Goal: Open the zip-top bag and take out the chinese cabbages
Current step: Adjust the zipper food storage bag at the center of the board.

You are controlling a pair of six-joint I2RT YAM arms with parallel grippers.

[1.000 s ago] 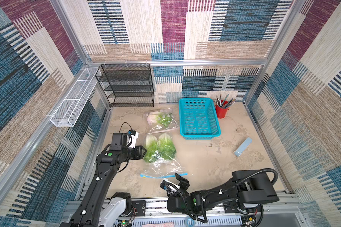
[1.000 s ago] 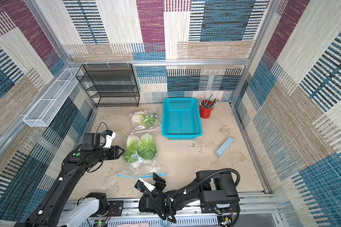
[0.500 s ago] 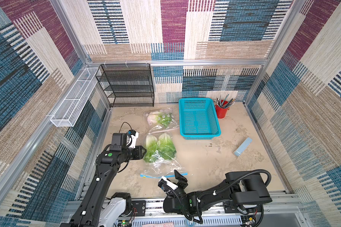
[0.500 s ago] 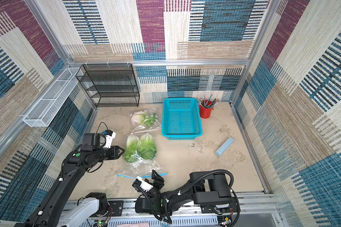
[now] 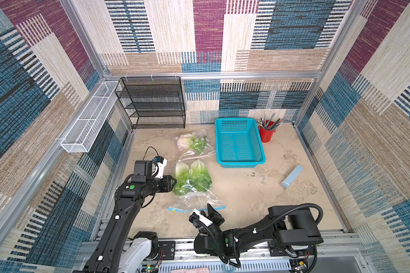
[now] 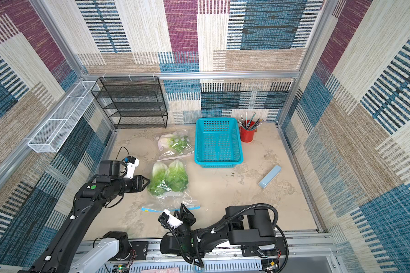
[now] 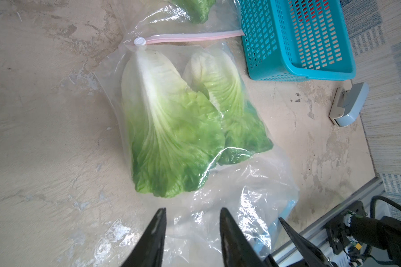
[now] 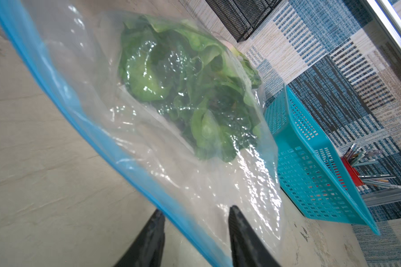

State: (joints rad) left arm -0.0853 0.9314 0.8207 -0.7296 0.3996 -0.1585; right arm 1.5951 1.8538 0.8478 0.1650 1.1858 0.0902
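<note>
Right fingers point(image 8: 148, 240), perhaps astride crinkly bag point(image 8: 195, 175)

- walls point(image 5: 208, 35) are all patchwork woven fabric, blue, maroon and beige stripes;
- floor point(image 5: 246, 193) is mottled sandy beige, kinda scuffed;
- black mesh shelf rack point(image 5: 152, 104) far left; white wire tray point(image 5: 88, 120) on the left wall

You will find nothing legible in any view: no text, label, brand or number reads on the zip-top bag point(image 5: 197, 199), blue basket point(image 5: 240, 164), red cup point(image 5: 266, 134) or small blue stapler point(image 5: 291, 176).
</note>
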